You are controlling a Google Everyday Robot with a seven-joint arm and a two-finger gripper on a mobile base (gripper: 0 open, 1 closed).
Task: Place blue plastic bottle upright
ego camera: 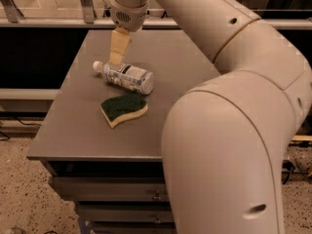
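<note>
Grey table [78,130], speckled floor [19,189]

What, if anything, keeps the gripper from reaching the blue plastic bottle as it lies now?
Probably nothing, so yes. The gripper hangs just above the cap end of the blue plastic bottle, which lies on its side on the table. Nothing is between them; the sponge lies nearer the camera.

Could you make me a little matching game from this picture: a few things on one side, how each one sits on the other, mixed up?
Things: 1 blue plastic bottle; 2 sponge; 3 tool; 4 table.
States: A grey, drawers beneath; B lying on its side; C close over the bottle's cap end; D green face up.
Pairs: 1-B; 2-D; 3-C; 4-A.
</note>
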